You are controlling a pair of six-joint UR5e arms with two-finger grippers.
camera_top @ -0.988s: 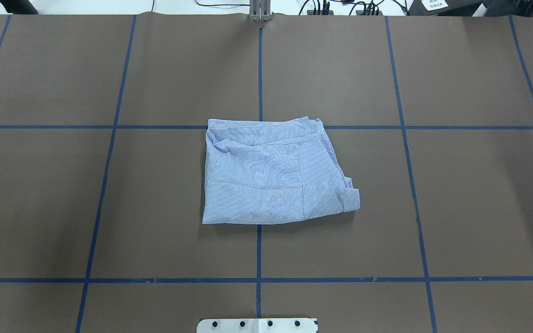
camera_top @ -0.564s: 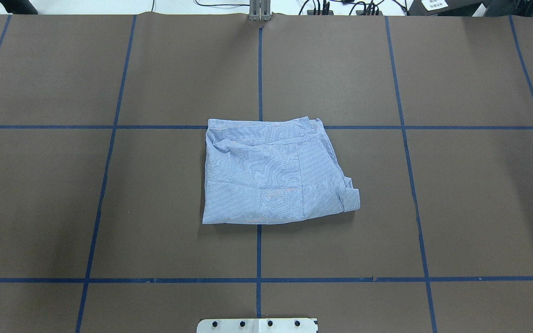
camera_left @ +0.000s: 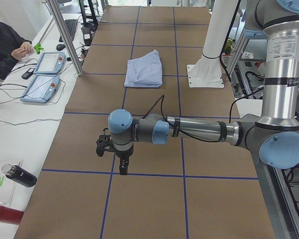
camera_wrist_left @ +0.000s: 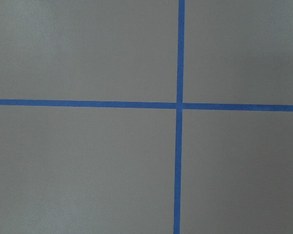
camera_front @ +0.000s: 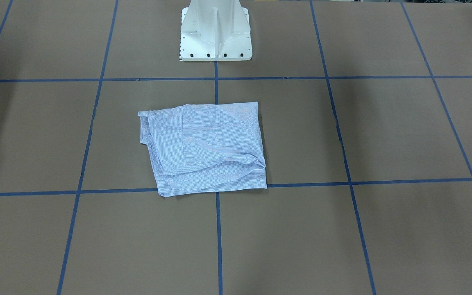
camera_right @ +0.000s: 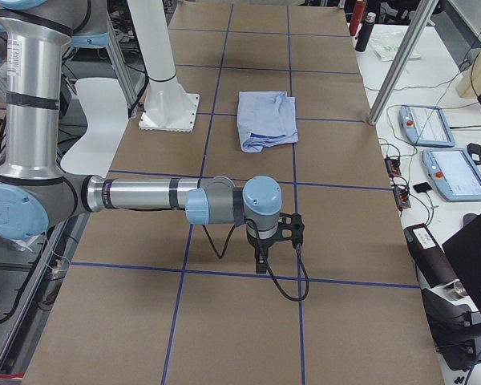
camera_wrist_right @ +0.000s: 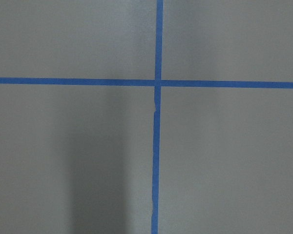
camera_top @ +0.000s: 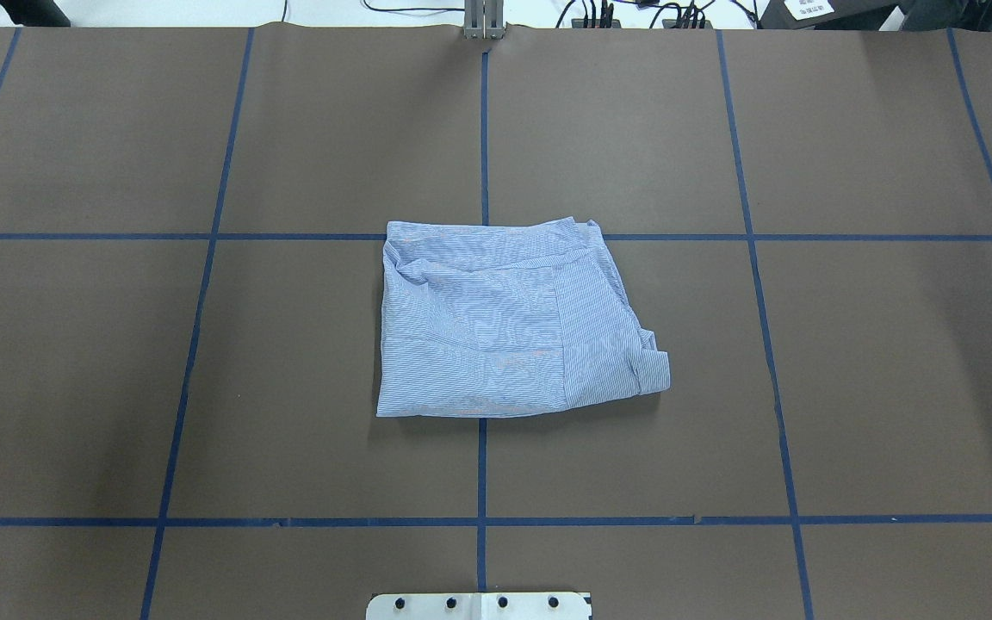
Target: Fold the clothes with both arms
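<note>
left hand (camera_left: 123, 167): above the worktop's (camera_top: 117, 387) left end, empty, open or closed cannot tell | shirt (camera_top: 505, 327): folded, flat at mid-worktop, well apart from both hands | right hand (camera_right: 260, 261): above right end, empty, open or closed cannot tell

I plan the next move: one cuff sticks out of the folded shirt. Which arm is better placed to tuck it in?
Probably the right. The cuff lies at the shirt edge on the robot's right; left gripper and right gripper both hang far off.
</note>
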